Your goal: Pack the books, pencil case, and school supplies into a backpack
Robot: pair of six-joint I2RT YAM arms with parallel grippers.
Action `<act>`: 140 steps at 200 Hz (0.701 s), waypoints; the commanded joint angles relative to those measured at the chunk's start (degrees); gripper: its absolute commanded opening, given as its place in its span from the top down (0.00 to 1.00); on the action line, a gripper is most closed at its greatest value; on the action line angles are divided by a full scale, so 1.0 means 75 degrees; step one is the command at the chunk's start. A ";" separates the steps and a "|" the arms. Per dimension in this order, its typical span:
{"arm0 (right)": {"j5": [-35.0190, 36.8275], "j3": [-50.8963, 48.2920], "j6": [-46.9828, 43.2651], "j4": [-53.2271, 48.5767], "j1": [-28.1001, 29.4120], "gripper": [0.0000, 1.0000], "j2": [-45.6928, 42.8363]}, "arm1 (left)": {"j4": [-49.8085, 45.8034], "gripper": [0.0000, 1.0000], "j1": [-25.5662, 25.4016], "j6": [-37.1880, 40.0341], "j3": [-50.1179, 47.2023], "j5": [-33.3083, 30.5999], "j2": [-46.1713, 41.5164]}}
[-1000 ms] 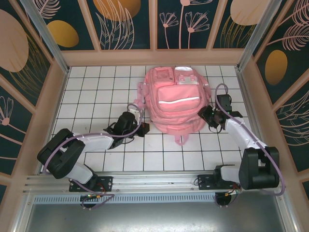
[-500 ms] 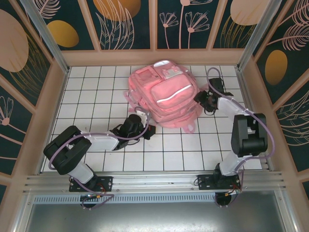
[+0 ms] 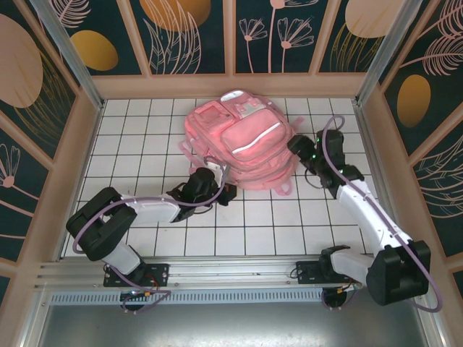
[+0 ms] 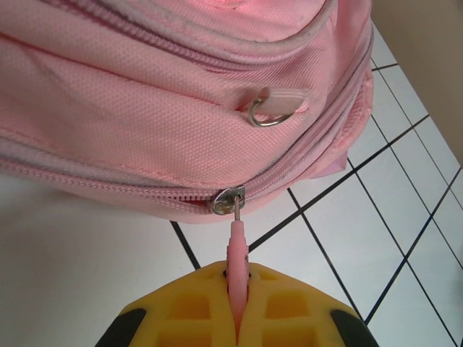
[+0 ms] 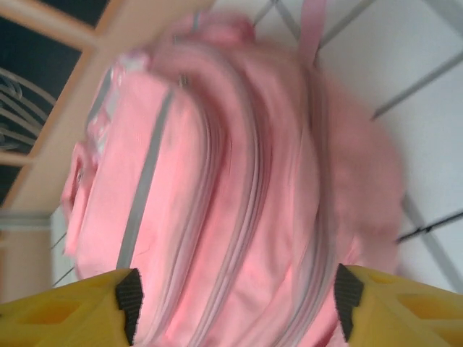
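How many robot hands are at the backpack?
2. Left hand at the backpack's near edge, shut on the pink zipper pull; right hand open at its right side.

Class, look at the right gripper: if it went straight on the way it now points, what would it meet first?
The backpack: its pink zippered side lies straight ahead of the open right gripper. How close it is remains unclear, since the wrist view is blurred.

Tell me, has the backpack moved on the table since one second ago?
Yes. The backpack has shifted left and turned counterclockwise against the white tile grid.
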 commanded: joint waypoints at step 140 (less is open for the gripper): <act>-0.1464 -0.1971 0.3688 0.4739 0.1605 0.38 0.1778 | 0.0211 1.00 -0.0146 -0.0383 0.0355 0.0552 -0.0159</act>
